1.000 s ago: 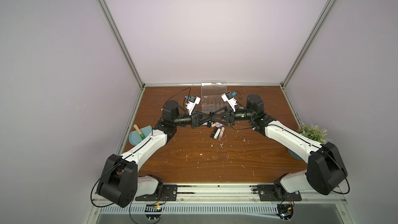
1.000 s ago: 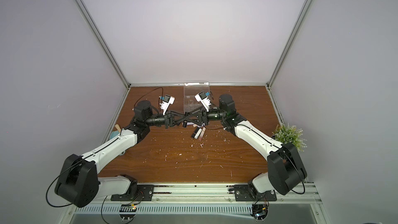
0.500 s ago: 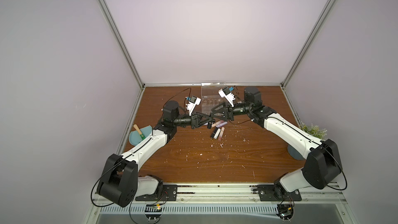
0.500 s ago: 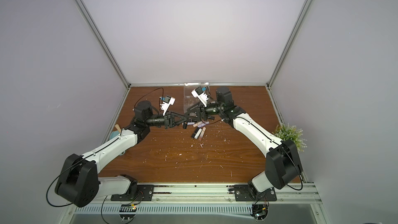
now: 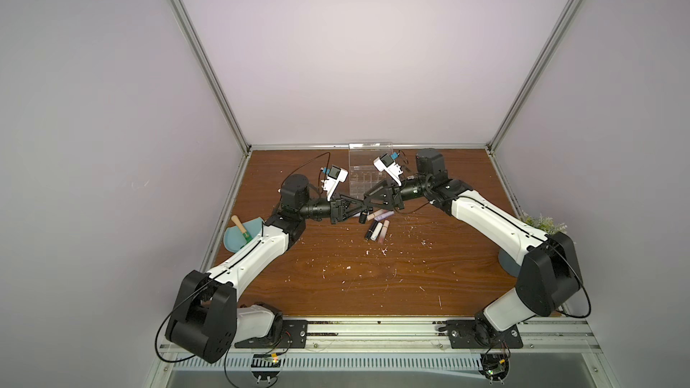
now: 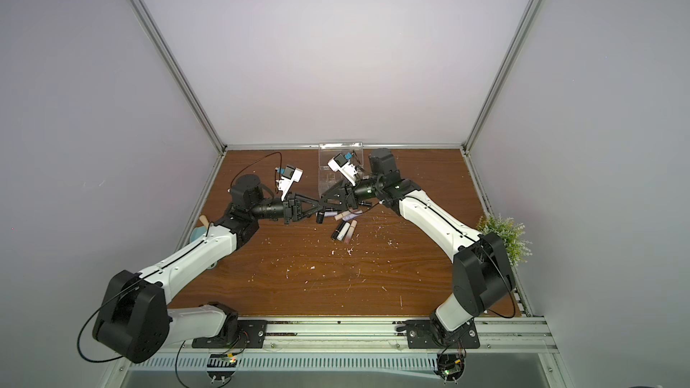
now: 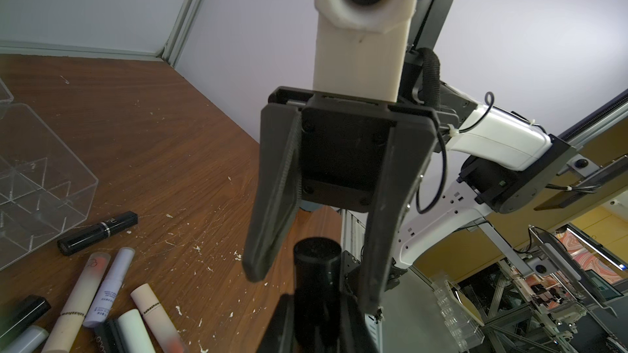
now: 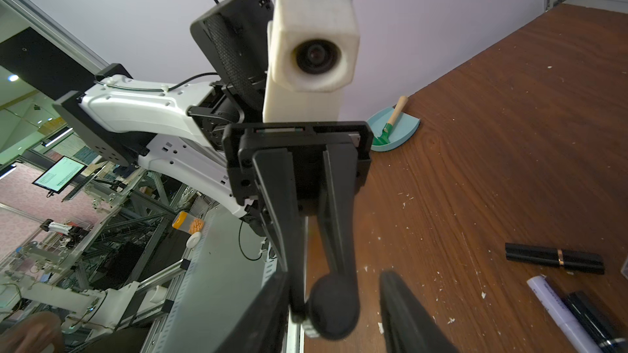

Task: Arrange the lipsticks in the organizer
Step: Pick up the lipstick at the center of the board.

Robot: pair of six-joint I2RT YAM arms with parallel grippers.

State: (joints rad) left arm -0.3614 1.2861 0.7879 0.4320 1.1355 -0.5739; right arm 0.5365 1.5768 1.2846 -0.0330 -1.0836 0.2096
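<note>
A black lipstick (image 8: 334, 303) is clamped between the fingers of the left gripper (image 5: 357, 209) and is held at a slant above the table (image 5: 336, 274). The right gripper (image 7: 312, 281) is set nose to nose with it, jaws spread apart on either side of the tube's free end. Whether they touch it cannot be told. The organizer (image 5: 356, 181) is seen at 12 o'clock of the table, against the back wall, with its lid raised. Loose lipsticks (image 5: 378, 225) are strewn flat at its 6 o'clock, just beside it. A teal dustpan (image 5: 239, 237) is placed at the table's 9 o'clock edge.
</note>
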